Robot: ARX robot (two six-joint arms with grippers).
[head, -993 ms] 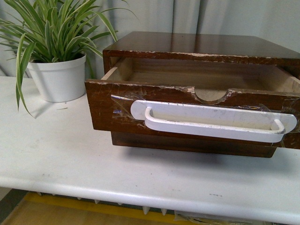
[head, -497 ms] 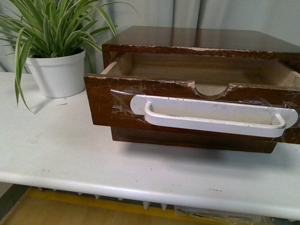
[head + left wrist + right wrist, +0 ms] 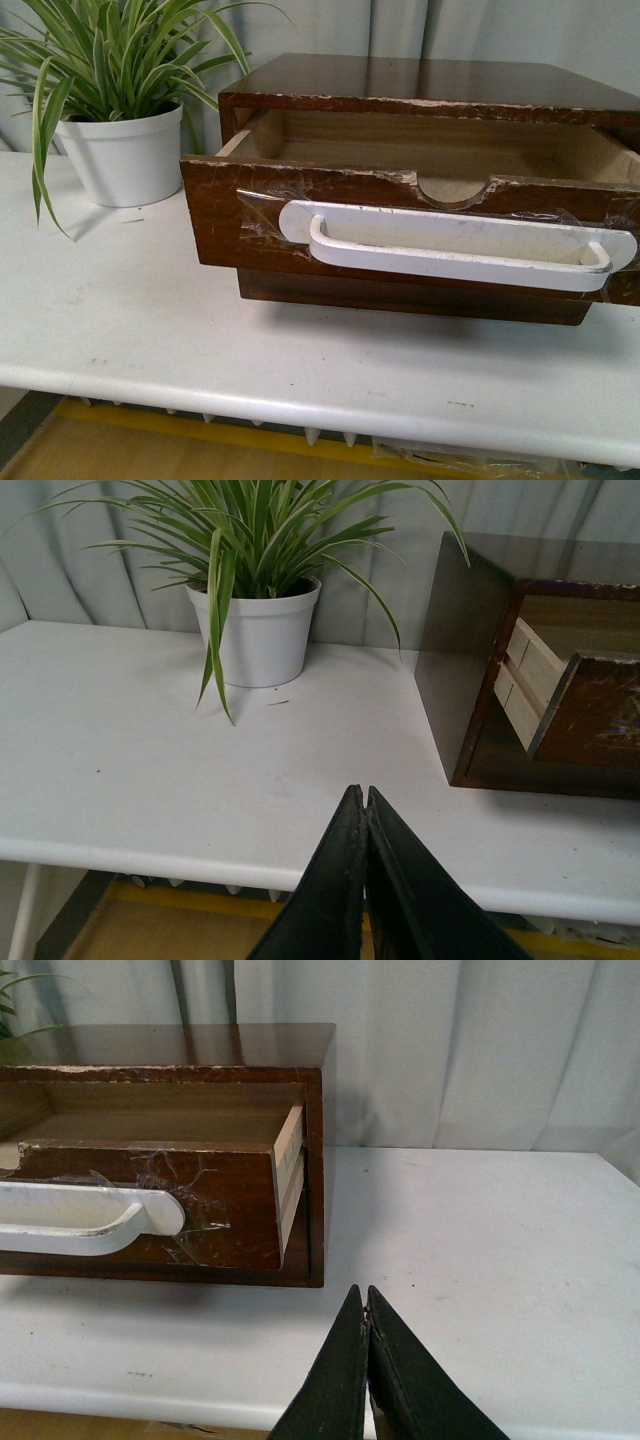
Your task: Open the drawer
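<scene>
The dark brown wooden drawer (image 3: 300, 225) stands pulled partway out of its cabinet (image 3: 420, 85), its bare inside showing. A long white bar handle (image 3: 455, 250) is taped across its front under a half-round notch. The left wrist view shows the drawer (image 3: 595, 715) from the side, and the right wrist view shows the drawer (image 3: 235, 1210) sticking out with its handle end (image 3: 95, 1222). My left gripper (image 3: 362, 795) is shut and empty over the table's front edge, left of the cabinet. My right gripper (image 3: 362, 1295) is shut and empty, in front of the cabinet's right corner. Neither arm shows in the front view.
A spider plant in a white pot (image 3: 125, 160) stands on the white table (image 3: 150, 330) left of the cabinet. Grey curtains hang behind. The table's front edge (image 3: 300, 410) runs close below, with yellowish floor beyond it.
The front view has shifted slightly, so the cabinet and drawer sit a little higher in it than a second ago. The drawer stays pulled out by the same amount.
</scene>
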